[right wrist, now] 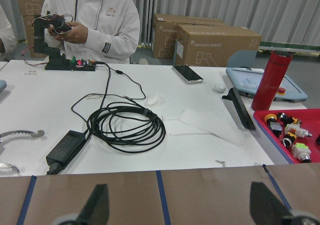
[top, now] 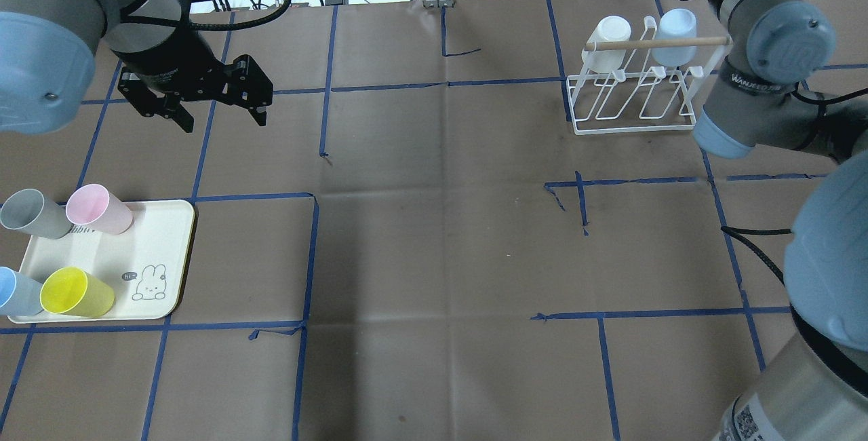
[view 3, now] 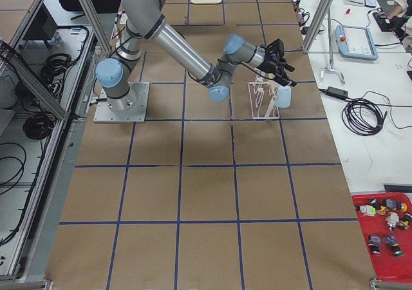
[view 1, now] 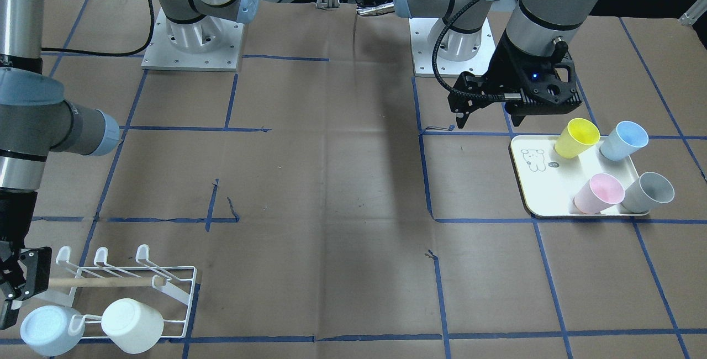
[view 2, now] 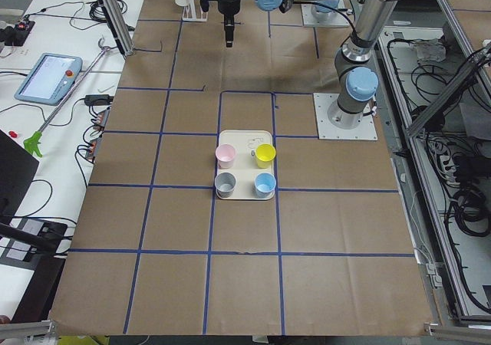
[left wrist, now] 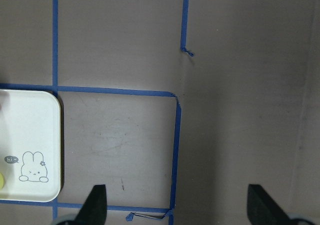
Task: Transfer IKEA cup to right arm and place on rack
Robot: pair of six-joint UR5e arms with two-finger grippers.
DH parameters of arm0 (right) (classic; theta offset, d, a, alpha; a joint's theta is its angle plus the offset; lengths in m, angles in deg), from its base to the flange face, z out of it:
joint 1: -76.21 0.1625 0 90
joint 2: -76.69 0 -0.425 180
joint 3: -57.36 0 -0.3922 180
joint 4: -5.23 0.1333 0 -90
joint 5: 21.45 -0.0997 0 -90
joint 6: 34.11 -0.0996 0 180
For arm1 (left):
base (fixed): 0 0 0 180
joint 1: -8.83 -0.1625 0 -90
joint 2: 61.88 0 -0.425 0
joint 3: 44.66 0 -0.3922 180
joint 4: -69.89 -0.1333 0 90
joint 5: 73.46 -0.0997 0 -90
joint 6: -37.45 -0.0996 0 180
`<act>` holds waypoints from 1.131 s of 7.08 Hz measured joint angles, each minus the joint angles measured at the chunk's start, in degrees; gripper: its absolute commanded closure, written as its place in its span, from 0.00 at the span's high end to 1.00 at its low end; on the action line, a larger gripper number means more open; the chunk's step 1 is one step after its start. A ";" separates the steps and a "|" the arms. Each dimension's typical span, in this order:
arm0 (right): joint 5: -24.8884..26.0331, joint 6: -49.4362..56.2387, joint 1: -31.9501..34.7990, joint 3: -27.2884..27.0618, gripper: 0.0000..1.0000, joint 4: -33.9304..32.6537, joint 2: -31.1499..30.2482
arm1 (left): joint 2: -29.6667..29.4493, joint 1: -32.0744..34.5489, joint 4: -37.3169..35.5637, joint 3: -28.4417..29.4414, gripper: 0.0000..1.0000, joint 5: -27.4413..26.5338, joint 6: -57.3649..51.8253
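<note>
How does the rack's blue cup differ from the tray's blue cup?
Pose: the rack cup hangs inverted, base showing; the tray cup stands upright, mouth open. Neighbours: the rack cup, one white cup; the tray cup, a yellow cup, pink cup, grey cup. Both pale blue.

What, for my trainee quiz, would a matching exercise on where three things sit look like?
Things:
1. yellow cup
2. white cup
3. left gripper

Places:
A. on the rack
B. open, over the table
C. on the tray

Pairs: 1-C, 2-A, 3-B
</note>
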 measured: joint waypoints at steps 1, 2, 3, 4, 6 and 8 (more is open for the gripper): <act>0.00 -0.04 0.10 0.70 1.00 5.61 -3.06 | 0.00 0.00 -0.01 0.00 1.00 0.00 -0.10; 0.02 -0.05 0.52 1.48 1.00 11.84 -5.83 | -0.01 0.00 -0.01 0.00 1.00 0.00 -0.24; 0.20 -0.09 1.62 2.45 1.00 19.64 -8.24 | -0.06 0.00 -0.01 0.00 1.00 0.00 -0.40; 0.34 -0.14 3.06 3.79 1.00 28.56 -10.19 | -0.07 0.00 -0.01 0.01 1.00 0.00 -0.74; 0.34 0.04 6.60 7.20 1.00 47.17 -13.16 | -0.09 0.00 -0.01 0.02 1.00 0.00 -1.67; 0.47 0.04 10.12 9.75 1.00 67.51 -16.59 | -0.09 -0.02 -0.01 0.00 1.00 0.00 -1.88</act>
